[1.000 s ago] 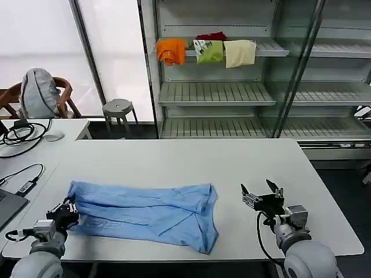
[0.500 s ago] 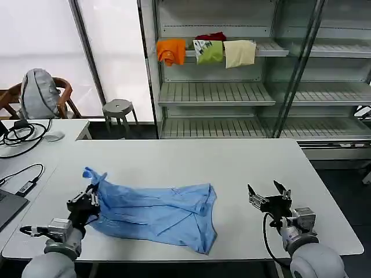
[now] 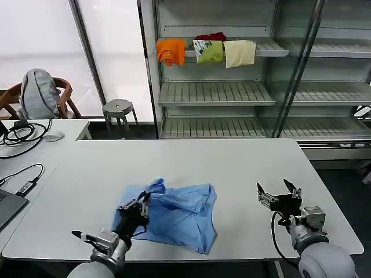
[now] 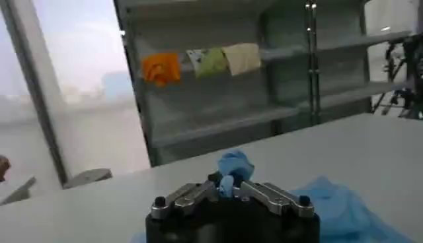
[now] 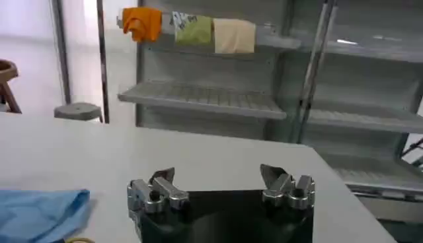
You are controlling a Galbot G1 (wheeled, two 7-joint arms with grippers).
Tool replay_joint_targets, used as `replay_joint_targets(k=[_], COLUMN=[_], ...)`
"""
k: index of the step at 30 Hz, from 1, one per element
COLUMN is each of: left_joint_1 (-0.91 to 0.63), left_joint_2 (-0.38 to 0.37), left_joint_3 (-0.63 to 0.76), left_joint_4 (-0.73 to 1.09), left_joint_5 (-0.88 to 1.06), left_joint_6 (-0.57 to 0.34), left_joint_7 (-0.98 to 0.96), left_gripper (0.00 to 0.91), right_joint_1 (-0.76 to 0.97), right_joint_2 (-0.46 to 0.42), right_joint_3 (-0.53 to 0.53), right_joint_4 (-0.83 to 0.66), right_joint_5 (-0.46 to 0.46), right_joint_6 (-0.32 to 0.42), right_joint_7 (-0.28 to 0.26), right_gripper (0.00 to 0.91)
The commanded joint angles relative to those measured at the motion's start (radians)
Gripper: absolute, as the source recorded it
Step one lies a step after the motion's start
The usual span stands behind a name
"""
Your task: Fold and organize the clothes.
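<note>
The sideways fold looks to be under way: the left claw (image 3: 141,204) is clenched on a bunched end of the T-shirt (image 3: 179,215), raised above the rest of the cloth. Next, I'd judge, that end must be carried toward three o'clock, laid flat on the far half and let go. The right claw (image 3: 278,196) hangs spread and empty at three o'clock of the shirt, well apart. The shirt is light blue, soft, rumpled, lying near the tabletop (image 3: 191,159)'s front edge.
</note>
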Motion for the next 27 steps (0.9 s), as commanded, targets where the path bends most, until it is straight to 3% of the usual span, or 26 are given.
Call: replay_joint_targets(k=[1,9,27], left_joint_1=[-0.185,-0.232,-0.273], left_joint_2=[-0.077,-0.098,-0.154], left_joint_3=[0.165,0.151,0.195], left_joint_4=[0.036,0.04,0.092], left_joint_5=[-0.376,-0.481,-0.518], left_joint_6=[0.092,0.083,0.081], left_joint_7=[-0.103,-0.176,-0.229], left_gripper=[0.01,0.01,0.01], right_joint_1=[-0.009,0.009,0.026], right_joint_2=[-0.001,0.004,0.01], right_joint_3=[0.024,0.012,-0.003], right_joint_4=[0.002,-0.012,-0.025], right_joint_5=[0.0,-0.001,-0.01], right_joint_6=[-0.002,-0.003,-0.004], right_joint_7=[0.001,0.003,0.004], right_gripper=[0.907,0.907,0.907])
